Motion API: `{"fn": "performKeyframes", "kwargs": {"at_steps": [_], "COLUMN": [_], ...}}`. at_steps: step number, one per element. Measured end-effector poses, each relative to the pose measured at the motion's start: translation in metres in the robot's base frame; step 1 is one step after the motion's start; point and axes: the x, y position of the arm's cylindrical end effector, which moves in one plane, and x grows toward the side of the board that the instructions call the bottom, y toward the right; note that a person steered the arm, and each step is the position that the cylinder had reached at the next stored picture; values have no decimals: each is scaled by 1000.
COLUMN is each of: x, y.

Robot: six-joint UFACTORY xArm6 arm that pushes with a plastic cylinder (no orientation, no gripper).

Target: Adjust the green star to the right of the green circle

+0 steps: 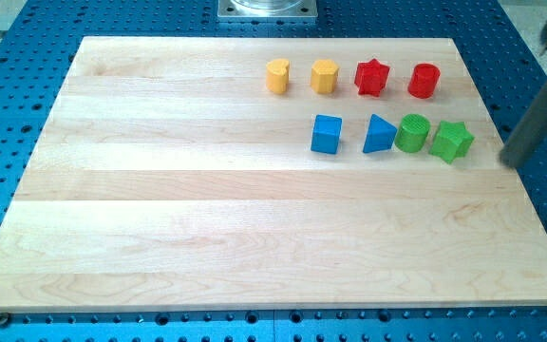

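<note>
The green star [452, 141] lies on the wooden board [207, 218] at the view's right, just off the right side of the green circle [412, 132]. My tip [511, 163] is at the board's right edge, a short way right of the green star and apart from it. The dark rod slants up towards the view's top right corner.
A blue triangle [379, 134] and a blue cube [327, 134] lie left of the green circle in the same row. Above them runs a row of a yellow heart [277, 75], a yellow hexagon [324, 76], a red star [371, 78] and a red cylinder [424, 81].
</note>
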Motion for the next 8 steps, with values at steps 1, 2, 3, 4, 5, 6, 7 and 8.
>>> {"fn": "performKeyframes", "kwargs": {"at_steps": [1,2,3,4,5,6,7,8], "x": [21,10,-1,-10,-25,-27,6,9], "y": [-55,-32,-9,-9,-8,7,-6,-19]}}
